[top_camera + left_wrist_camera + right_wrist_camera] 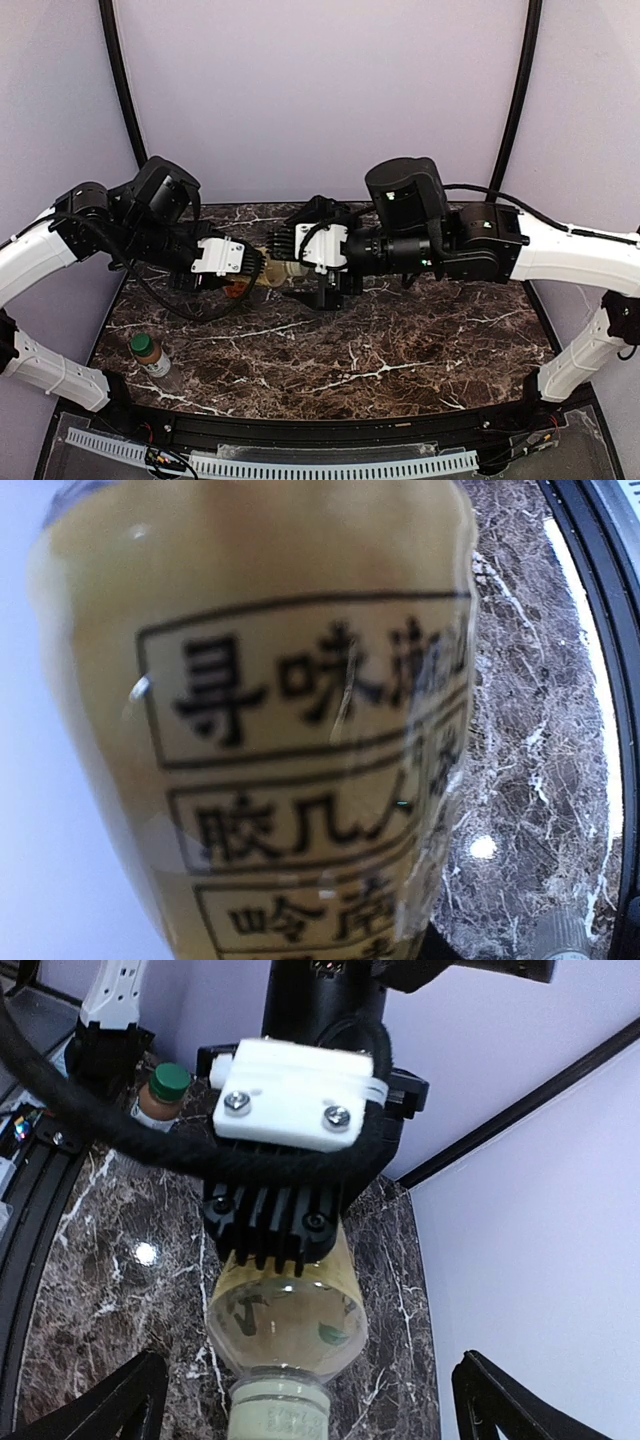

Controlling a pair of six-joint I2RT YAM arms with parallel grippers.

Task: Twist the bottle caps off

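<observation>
Right gripper is released: its two black fingers stand wide apart on either side of the cap, touching neither it nor the bottle. Left gripper is clenched on the body of the yellow-labelled bottle and holds it on its side in the air, cap end pointing toward the right gripper.

In the left wrist view the label fills the frame. It is pale yellow with black Chinese characters set in ruled boxes stacked one under another. The top row appears to begin 寻味, and the rows below are cut off or too blurred to read surely.

From the right wrist view the bottle is clear plastic that looks amber-yellow through its shoulder. Whether that colour is liquid or the label showing through, I cannot tell. The cap is pale cream with ribbed sides and sits on the neck.

The held bottle hangs above the rear middle of the dark marble-patterned desk, between the two wrists. A small green-capped bottle stands upright near the desk's front left corner, well apart from both grippers. Its neck shows orange-brown, and its label is too small to read.
</observation>
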